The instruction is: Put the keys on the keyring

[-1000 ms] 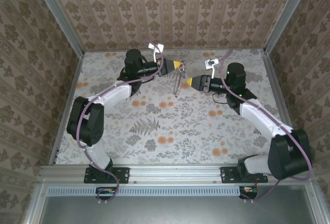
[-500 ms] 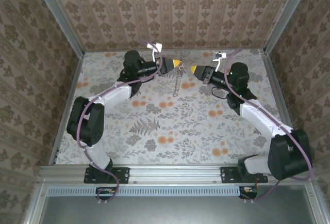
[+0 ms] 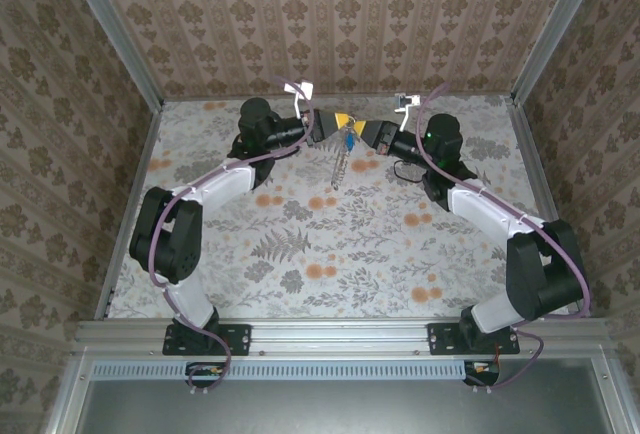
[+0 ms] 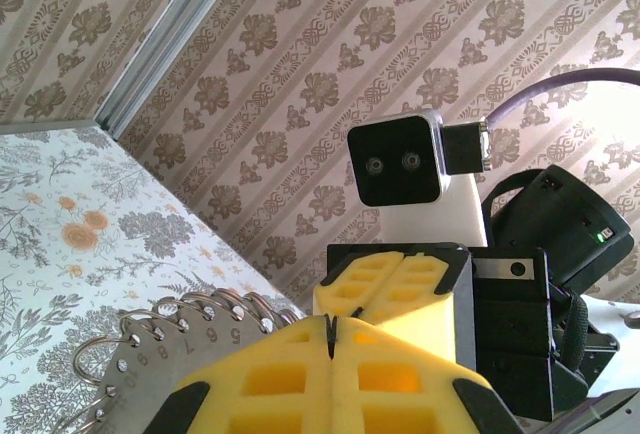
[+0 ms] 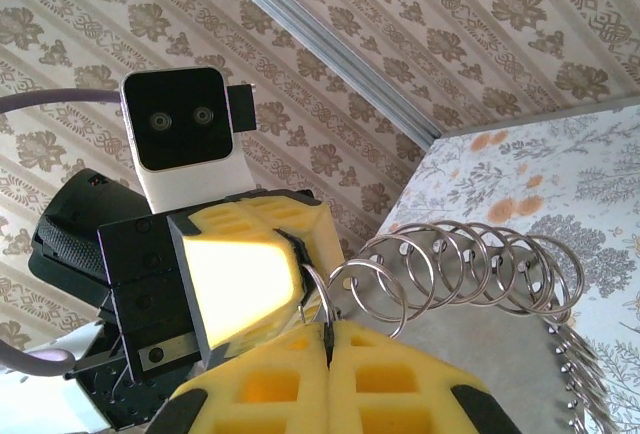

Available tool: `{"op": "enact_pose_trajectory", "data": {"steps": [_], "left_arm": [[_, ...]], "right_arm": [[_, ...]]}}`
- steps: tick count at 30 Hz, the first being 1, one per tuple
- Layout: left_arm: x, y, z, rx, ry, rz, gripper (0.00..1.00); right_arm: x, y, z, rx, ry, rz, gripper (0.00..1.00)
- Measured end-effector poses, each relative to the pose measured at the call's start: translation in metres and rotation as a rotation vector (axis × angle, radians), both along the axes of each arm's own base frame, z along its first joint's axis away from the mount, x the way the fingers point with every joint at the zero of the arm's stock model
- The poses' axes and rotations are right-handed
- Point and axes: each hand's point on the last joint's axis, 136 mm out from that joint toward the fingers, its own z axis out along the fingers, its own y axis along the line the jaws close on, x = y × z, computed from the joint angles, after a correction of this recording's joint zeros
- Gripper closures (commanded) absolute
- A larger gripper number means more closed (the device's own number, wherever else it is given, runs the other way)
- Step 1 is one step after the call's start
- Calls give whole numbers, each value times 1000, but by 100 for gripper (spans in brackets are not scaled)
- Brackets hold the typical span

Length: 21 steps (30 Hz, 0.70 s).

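Top external: left tool [image 3: 345,122] and right tool [image 3: 364,132] are tip to tip above the table [image 3: 300,244]. The keys [image 3: 349,138] are a blue speck just under the tips, and the keyring [image 3: 337,166] hangs below them.

Both tools are clamped fully closed. Right wrist: one ring wire runs into the right tool's pad seam and another into the left tool's pads, so I judge both are pinching the keyring.

Risks:
- Thin wire in soft pads: any pull apart or twist could slip it out, dropping the lot onto the table.
- Tips this close could collide on a small move.
- Keys can't be made out in the wrist views, so threading is near blind.

Counts:
- 2 tools
- 1 keyring
- 1 key set, blades too small to count
- about eight wire loops [image 5: 450,264] beside the right tool, not exact
- 1 numbered plate [image 4: 150,369]
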Motion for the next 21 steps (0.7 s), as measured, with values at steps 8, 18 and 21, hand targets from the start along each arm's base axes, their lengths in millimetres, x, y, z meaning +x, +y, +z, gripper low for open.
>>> {"op": "enact_pose_trajectory", "data": {"steps": [8,18,21], "left_arm": [[0,0,1,-3,-5,2,100],[0,0,2,-6,-4,1,100],[-1,0,4,-11,-6,0,100]], "right_arm": [[0,0,1,2,-4,-11,82],[1,1,2,4,-6,-17,83],[2,1,1,8,-2,-21,86]]}}
